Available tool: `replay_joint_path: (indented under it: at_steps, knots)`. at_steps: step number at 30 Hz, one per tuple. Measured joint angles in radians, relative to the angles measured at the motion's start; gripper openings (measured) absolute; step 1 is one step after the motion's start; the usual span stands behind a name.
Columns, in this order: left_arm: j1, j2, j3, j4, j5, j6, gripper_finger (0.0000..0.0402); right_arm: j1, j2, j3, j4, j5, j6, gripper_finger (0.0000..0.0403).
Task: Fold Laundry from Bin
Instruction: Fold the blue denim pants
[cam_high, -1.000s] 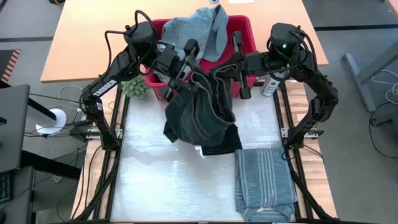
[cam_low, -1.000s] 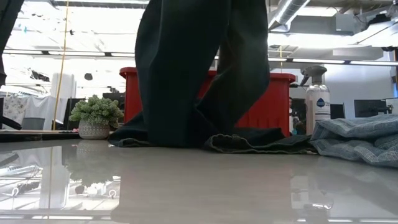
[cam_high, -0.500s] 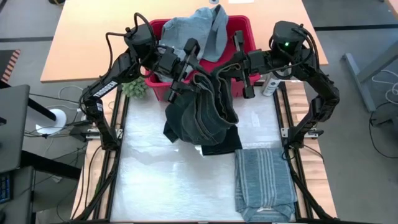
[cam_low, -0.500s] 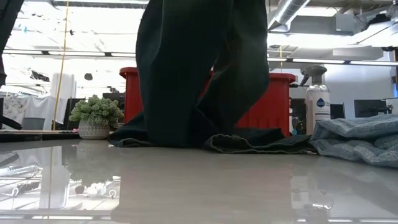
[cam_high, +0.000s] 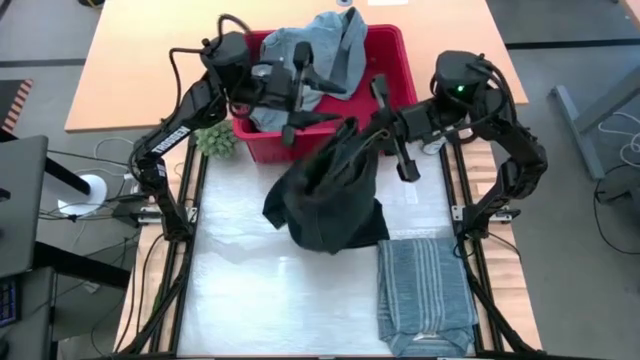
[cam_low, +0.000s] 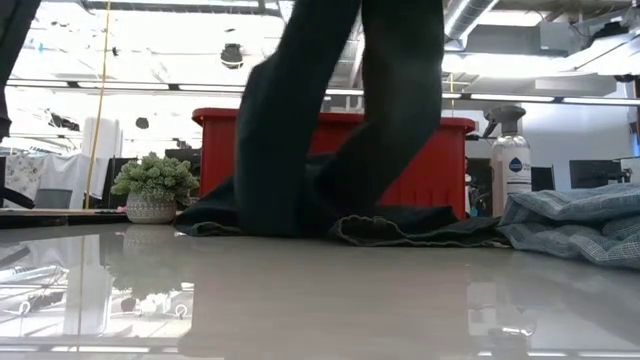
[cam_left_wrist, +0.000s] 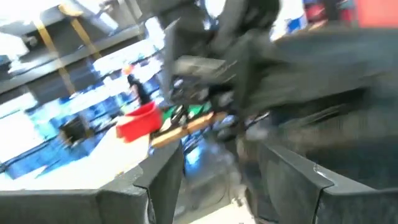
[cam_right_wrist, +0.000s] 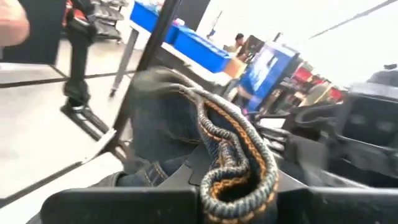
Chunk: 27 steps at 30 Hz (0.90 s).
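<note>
High view shows the right gripper (cam_high: 352, 128) pinching the top hem of the dark navy trousers (cam_high: 325, 200), just in front of the red bin (cam_high: 392, 62); the trousers hang from it and pool on the white table (cam_high: 250, 290) between bin and folded striped shirt (cam_high: 425, 295); right wrist view shows the fingers pressed on a bunched hem with orange stitching (cam_right_wrist: 239, 162); the left gripper (cam_high: 297, 95) sits over the bin's front rim with its fingers spread and nothing between them, apart from the trousers; left wrist view shows its two fingers (cam_left_wrist: 165, 180) standing apart; light blue denim-like pieces (cam_high: 320, 50) are heaped in the bin, draped over its far rim; low view shows the trousers hanging in front of the bin, a small potted plant (cam_low: 153, 188) to one side, a spray bottle (cam_low: 508, 160) to the other, beside the striped shirt.
</note>
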Motion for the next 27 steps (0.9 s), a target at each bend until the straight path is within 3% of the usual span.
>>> replay_joint_path:
  at_steps: [3, 12, 15, 21, 23, 27]
  knots:
    - [-0.003, 0.006, 0.003, 0.000, 0.070, -0.015, 0.0199, -0.003, 0.000, 0.000, 0.017, 0.018, -0.009, 0.0062]
    - [-0.029, 0.015, 0.003, 0.084, 0.061, -0.065, 0.0199, -0.010, 0.026, 0.000, -0.036, 0.028, 0.015, 0.0062]
    - [-0.030, -0.004, 0.003, 0.043, -0.039, -0.051, 0.0199, -0.002, 0.031, 0.000, -0.088, 0.036, 0.027, 0.0061]
    - [-0.015, -0.130, 0.005, -0.177, -0.390, 0.094, 0.0199, 0.025, 0.016, 0.000, -0.112, 0.050, 0.037, 0.0061]
    - [-0.009, -0.161, 0.006, -0.257, -0.438, 0.001, 0.0199, 0.030, 0.013, 0.001, -0.103, 0.071, 0.049, 0.0061]
    - [-0.015, -0.214, 0.002, -0.458, -0.430, -0.167, 0.0199, 0.028, 0.014, 0.001, -0.122, 0.091, 0.066, 0.0061]
